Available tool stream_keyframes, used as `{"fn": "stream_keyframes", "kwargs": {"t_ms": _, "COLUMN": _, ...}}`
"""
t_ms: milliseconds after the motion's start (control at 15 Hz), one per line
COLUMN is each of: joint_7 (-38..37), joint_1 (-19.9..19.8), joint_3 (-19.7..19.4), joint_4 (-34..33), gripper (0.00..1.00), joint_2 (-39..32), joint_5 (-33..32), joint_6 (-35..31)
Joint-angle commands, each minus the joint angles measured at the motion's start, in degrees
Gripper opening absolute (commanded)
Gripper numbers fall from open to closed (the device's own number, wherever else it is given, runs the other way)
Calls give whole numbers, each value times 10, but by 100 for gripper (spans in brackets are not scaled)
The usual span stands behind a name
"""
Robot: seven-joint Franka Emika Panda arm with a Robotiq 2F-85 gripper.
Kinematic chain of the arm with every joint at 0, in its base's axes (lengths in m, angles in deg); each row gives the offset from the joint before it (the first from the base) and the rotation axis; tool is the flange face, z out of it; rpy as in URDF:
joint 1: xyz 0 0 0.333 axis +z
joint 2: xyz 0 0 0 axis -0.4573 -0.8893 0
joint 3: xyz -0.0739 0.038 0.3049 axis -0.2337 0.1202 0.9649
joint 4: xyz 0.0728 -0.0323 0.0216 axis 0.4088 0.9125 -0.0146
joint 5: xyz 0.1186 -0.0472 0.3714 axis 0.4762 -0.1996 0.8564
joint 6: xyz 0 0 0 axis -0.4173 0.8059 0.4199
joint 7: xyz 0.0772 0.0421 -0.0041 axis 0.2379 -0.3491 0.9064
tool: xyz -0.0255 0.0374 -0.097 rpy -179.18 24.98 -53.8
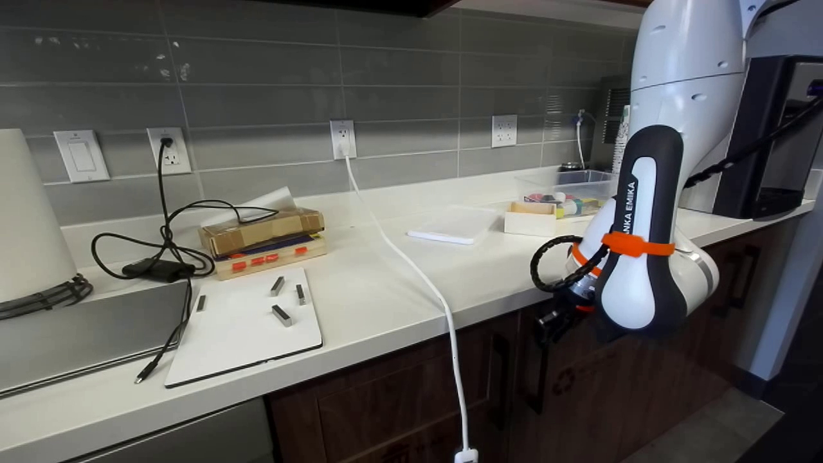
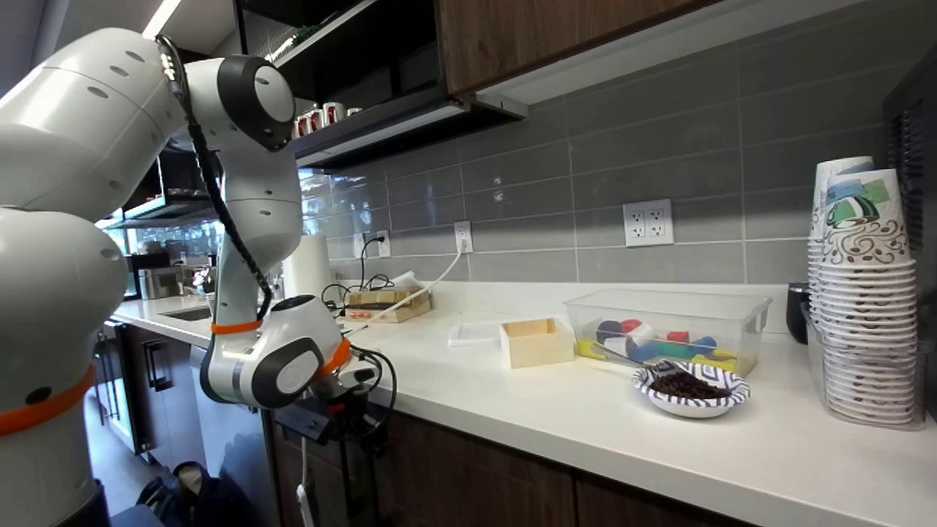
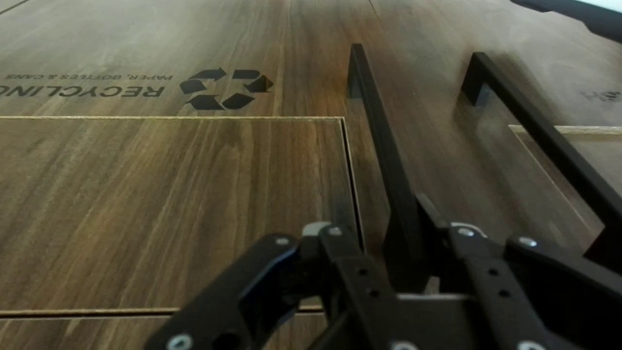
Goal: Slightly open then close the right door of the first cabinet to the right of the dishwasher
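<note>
The first cabinet (image 1: 386, 405) is dark brown wood with two doors whose dark bar handles meet at the middle. Its right door (image 1: 598, 373) carries a recycling mark and looks closed; it fills the left of the wrist view (image 3: 170, 204), which stands upside down. My gripper (image 3: 376, 223) is open, with the right door's handle (image 3: 376, 121) between its fingers. The handle lies close to the finger at image right; contact is unclear. The twin door's handle (image 3: 549, 131) is outside the jaws. The grey dishwasher (image 1: 193, 440) shows in both exterior views (image 2: 234, 439).
The counter edge (image 1: 476, 315) overhangs the doors, just above my gripper. A white cable (image 1: 411, 267) hangs over it in front of the twin door. A patterned bowl (image 2: 692, 395), a clear bin (image 2: 666, 315) and a whiteboard (image 1: 244, 328) are on the counter. Bags (image 2: 190, 490) lie on the floor.
</note>
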Motion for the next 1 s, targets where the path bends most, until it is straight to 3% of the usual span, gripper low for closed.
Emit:
{"fn": "stream_keyframes", "kwargs": {"t_ms": 0, "joint_7": 25, "joint_1": 47, "joint_3": -19, "joint_4": -26, "gripper": 8, "joint_2": -30, "joint_5": 52, "joint_6": -25}}
{"fn": "stream_keyframes", "kwargs": {"t_ms": 67, "joint_7": 29, "joint_1": 57, "joint_3": -22, "joint_4": -30, "gripper": 0, "joint_2": -34, "joint_5": 62, "joint_6": -29}}
{"fn": "stream_keyframes", "kwargs": {"t_ms": 400, "joint_7": 31, "joint_1": 87, "joint_3": -28, "joint_4": -35, "gripper": 3, "joint_2": -45, "joint_5": 106, "joint_6": -45}}
{"fn": "stream_keyframes", "kwargs": {"t_ms": 933, "joint_7": 21, "joint_1": 52, "joint_3": 2, "joint_4": 15, "gripper": 3, "joint_2": 6, "joint_5": 80, "joint_6": -1}}
